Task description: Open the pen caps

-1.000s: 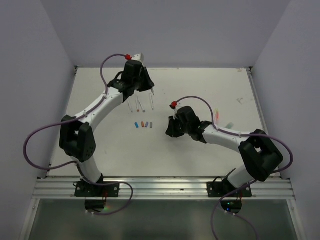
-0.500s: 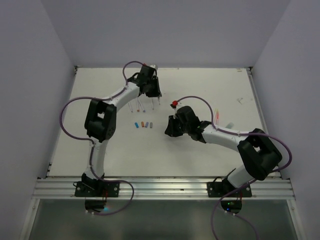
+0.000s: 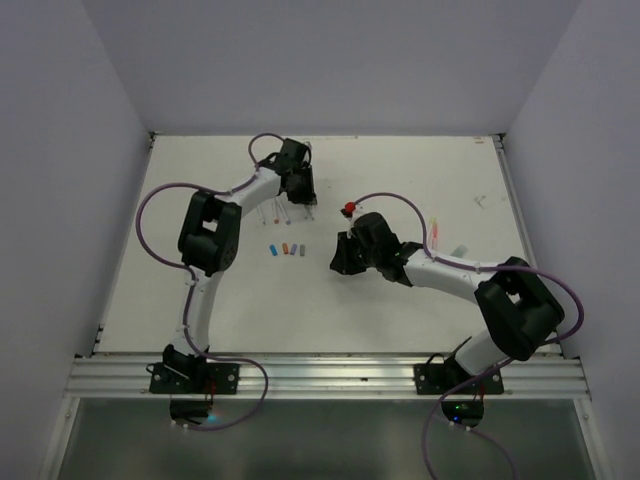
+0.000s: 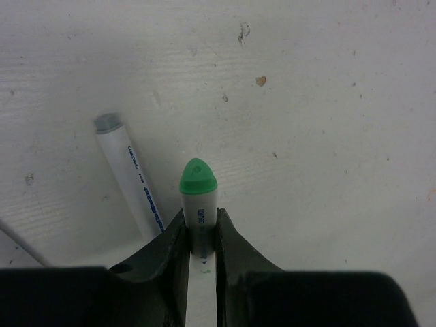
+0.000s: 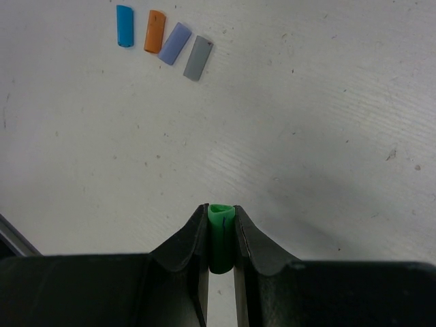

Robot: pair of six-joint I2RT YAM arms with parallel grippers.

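**passerby_01:** standing next to the rig; what's the layout from your side?

**labrat_k:** big white table (image 3: pixel 400 170); left arm (image 3: pixel 205 235) folded up and reaching toward the far side; right arm (image 3: pixel 450 270) lying low, pointing at the middle; the two ends are well apart

**passerby_01:** and the grippers?

**labrat_k:** left gripper (image 4: pixel 200 212) is pinching a white pen (image 4: pixel 199 201); the barrel has tiny blue print and a green bullet-shaped end (image 4: pixel 198 178) pokes out past the fingers; a second white pen (image 4: pixel 133 180) with a grey end lies flat on the table just beside it; right gripper (image 5: pixel 221 208) is clamped on the green cap (image 5: pixel 221 235)

**passerby_01:** what does that cap look like?

**labrat_k:** stubby bright green plastic sleeve, way shorter than a pen, squeezed end-on between the two black fingers; can't tell which end faces out

**passerby_01:** other caps?

**labrat_k:** four loose ones lie flat on the table in a tidy row, out ahead of the right gripper and between the two arms; blue cap (image 5: pixel 125 26), orange cap (image 5: pixel 155 31), lavender cap (image 5: pixel 175 43), grey cap (image 5: pixel 198 58); short matte slabs with squared ends, side by side, nearly touching, the last two tilted a bit
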